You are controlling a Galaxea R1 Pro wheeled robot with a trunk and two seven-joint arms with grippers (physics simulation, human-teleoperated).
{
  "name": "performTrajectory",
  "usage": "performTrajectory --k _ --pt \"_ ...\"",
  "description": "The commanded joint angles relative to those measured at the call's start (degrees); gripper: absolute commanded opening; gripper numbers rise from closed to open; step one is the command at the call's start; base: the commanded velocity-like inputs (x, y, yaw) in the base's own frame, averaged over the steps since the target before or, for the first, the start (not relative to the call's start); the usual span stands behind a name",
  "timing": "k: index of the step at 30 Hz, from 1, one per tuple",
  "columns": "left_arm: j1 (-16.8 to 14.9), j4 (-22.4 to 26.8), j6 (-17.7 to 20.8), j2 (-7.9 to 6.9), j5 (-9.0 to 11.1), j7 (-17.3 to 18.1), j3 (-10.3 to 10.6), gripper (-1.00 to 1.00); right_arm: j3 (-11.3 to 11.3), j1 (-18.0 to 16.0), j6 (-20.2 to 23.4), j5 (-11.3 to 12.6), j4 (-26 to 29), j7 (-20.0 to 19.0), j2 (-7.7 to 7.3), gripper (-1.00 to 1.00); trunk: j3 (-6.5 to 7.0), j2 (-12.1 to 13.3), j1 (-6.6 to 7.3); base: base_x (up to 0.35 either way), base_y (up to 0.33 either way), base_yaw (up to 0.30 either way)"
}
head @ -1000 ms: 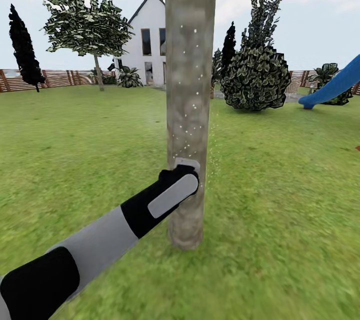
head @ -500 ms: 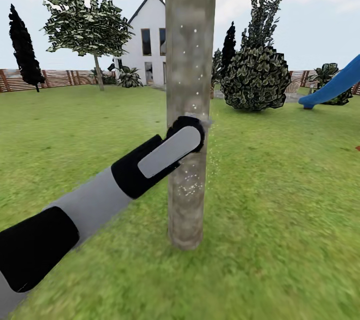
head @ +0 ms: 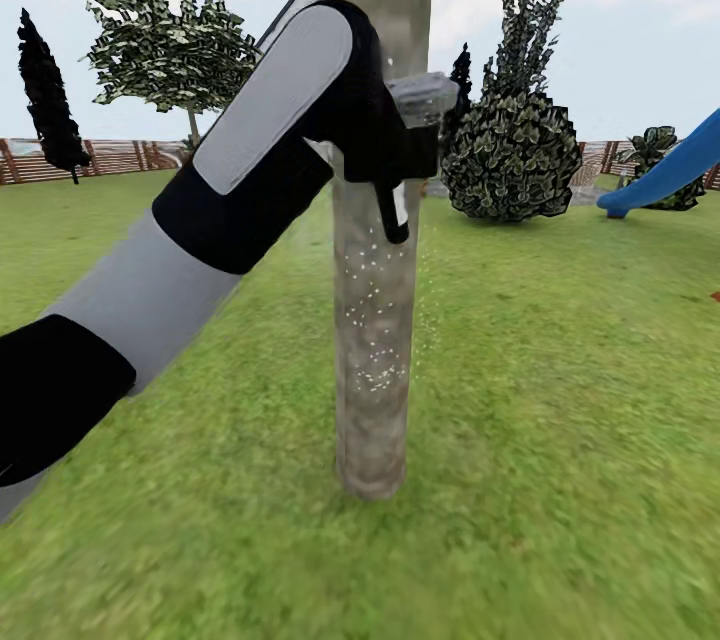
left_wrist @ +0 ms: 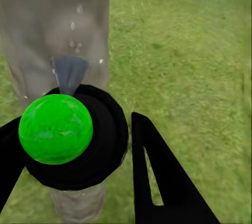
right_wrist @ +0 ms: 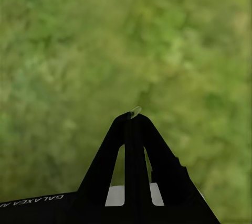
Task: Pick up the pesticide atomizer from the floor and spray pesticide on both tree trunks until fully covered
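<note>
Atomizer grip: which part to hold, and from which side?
Probably the slim dark body of the atomizer, below the spray head, with the jaws across its narrow width. Come from the side facing away from the trunk, so the nozzle points freely at the bark. The left gripper holds it about that way now.

"GALAXEA" partly readable, right claw (right_wrist: 134, 116) housing

The black-and-grey left arm (head: 190, 220) reaches up across the thick mottled grey-brown tree trunk (head: 372, 390), its gripper (head: 400, 145) closed around the small dark pesticide atomizer (head: 415, 125). Tiny white specks of pesticide (head: 370, 320) dot the bark below. Green grass lawn (head: 560, 400) surrounds the trunk.
</note>
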State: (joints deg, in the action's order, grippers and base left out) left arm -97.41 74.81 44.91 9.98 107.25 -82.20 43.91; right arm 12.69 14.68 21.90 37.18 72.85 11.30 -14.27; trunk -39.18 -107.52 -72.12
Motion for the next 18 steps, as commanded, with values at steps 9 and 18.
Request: performTrajectory --k 9,18 --pt "0.9 1.2 0.7 0.02 0.8 -0.5 -5.0 -1.00 1.0 0.0 0.1 0.6 0.2 0.6 -0.08 -1.00 -0.06 0.0 0.00 0.000 0.000 0.000" --pt "21.8 2.3 0.9 -0.03 -6.9 -0.1 0.7 -1.00 1.2 0.1 0.1 0.6 0.2 0.6 -0.06 -1.00 -0.06 0.0 0.00 0.000 0.000 0.000"
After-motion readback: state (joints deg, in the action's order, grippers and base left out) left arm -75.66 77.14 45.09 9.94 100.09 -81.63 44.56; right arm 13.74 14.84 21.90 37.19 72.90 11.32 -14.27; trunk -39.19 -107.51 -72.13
